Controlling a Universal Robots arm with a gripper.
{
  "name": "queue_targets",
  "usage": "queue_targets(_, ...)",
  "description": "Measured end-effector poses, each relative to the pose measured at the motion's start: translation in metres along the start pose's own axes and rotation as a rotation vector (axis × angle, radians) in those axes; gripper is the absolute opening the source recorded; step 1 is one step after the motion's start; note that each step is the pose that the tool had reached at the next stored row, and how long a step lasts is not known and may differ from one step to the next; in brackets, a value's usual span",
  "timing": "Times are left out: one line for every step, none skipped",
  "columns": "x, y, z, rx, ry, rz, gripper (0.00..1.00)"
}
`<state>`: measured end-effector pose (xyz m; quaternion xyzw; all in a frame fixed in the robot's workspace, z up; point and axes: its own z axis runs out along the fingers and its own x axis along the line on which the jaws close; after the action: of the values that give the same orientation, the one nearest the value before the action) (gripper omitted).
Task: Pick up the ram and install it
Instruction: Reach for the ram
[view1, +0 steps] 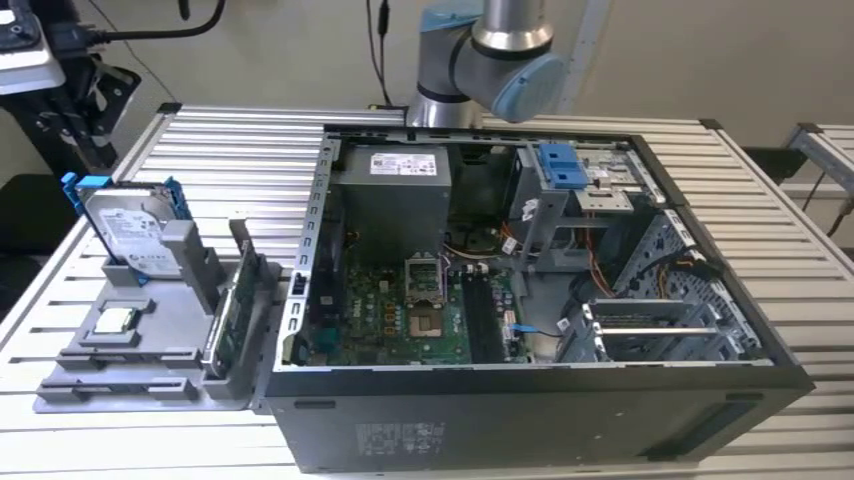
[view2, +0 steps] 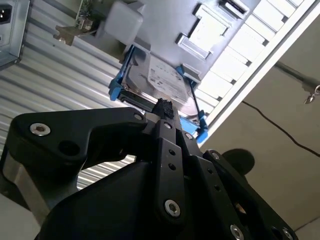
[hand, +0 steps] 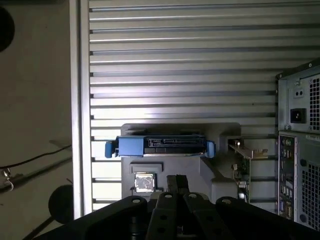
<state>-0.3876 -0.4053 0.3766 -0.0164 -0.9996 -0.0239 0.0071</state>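
My gripper (hand: 177, 181) hangs high over the grey parts fixture (hand: 175, 131), its two black fingertips (view2: 165, 106) pressed together with nothing seen between them. From the first wrist view it lines up with the fixture's middle, between the silver processor chip (hand: 144, 182) and the green expansion card (hand: 244, 172). The ram is hidden: I cannot pick it out on the fixture (view1: 134, 330) or in the open computer case (view1: 534, 420). The motherboard (view1: 400, 320) lies exposed in the case, with long dark memory slots (view1: 483, 315) beside the processor socket.
A hard drive (view1: 134, 235) in a blue bracket stands upright at the fixture's far end. The arm (view1: 487, 60) rises behind the case. A power supply (view1: 390, 195) and drive cage (view1: 574, 180) crowd the case's back. Slatted metal table (view1: 227, 160) surrounds everything.
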Motion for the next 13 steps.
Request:
queue_targets(0.0011, -0.0001, 0.0002, 0.0000, 0.0003, 0.000, 0.11)
queue_targets(0.0022, -0.0001, 0.0004, 0.0001, 0.0006, 0.000, 0.11)
queue_targets(0.0034, -0.0002, 0.0006, 0.0000, 0.0008, 0.000, 0.11)
queue_targets(0.0046, -0.0002, 0.0008, 0.0000, 0.0011, -0.001, 0.11)
queue_targets(0.0058, -0.0003, 0.0010, 0.0000, 0.0012, -0.001, 0.11)
queue_targets(0.0070, -0.0003, 0.0012, 0.0001, 0.0014, -0.001, 0.11)
queue_targets(0.0084, -0.0003, 0.0013, 0.0001, 0.0015, -0.001, 0.11)
queue_targets(0.0098, -0.0004, 0.0014, 0.0001, 0.0016, -0.002, 0.11)
queue_targets(0.0118, -0.0005, 0.0014, 0.0002, 0.0017, -0.002, 0.11)
queue_targets(0.0138, -0.0005, 0.0015, 0.0001, 0.0016, -0.002, 0.11)
queue_targets(0.0155, -0.0006, 0.0015, 0.0002, 0.0017, -0.002, 0.11)
queue_targets(0.0166, -0.0006, 0.0016, 0.0001, 0.0017, -0.002, 0.11)
queue_targets(0.0167, -0.0009, 0.0019, 0.0000, 0.0015, -0.004, 0.11)
